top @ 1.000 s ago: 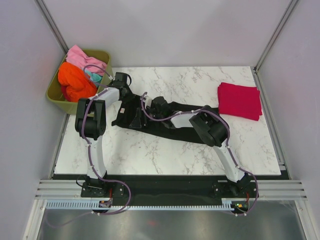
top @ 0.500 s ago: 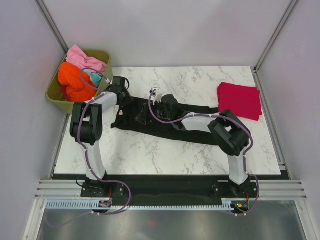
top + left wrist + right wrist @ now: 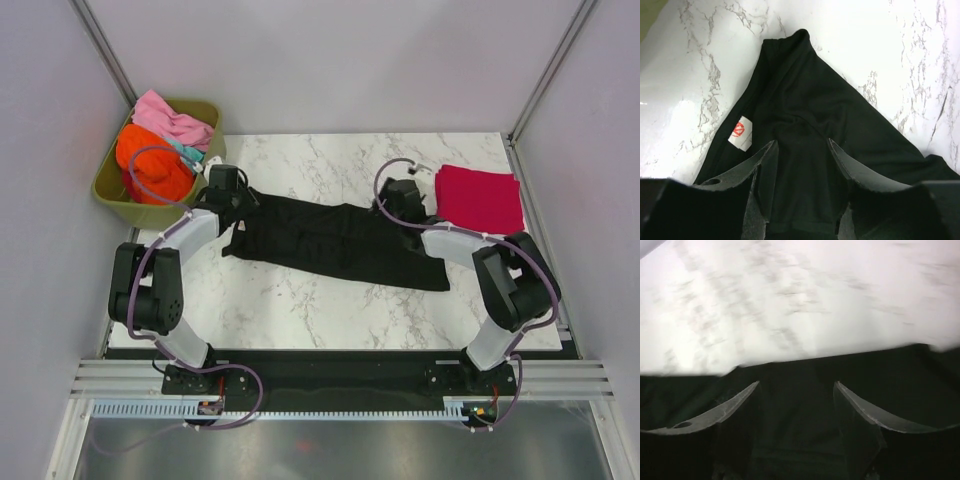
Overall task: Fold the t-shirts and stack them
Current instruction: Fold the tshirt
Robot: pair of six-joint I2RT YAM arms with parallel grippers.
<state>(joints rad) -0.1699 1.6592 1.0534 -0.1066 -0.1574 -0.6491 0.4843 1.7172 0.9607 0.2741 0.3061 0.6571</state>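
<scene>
Olive tub (image 3: pixel 108 188) at far left holds the unfolded shirts (image 3: pixel 150 165). Left fingers (image 3: pixel 760 165) stand apart, gripping nothing, over the label end of the black t-shirt (image 3: pixel 330 240), which lies flat along the counter (image 3: pixel 300 310). Right fingers (image 3: pixel 735 410) are likewise spread over its opposite end. Crimson t-shirt (image 3: pixel 480 200) lies folded at right. Judged step: laying out is finished, and the next move calls for pinching an edge to fold.

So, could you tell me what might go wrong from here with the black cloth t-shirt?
The right gripper hangs open near the folded crimson cloth t-shirt, so a sweep could disturb it. The black cloth t-shirt lies rumpled under the open left gripper, so it may pinch uneven layers.
</scene>
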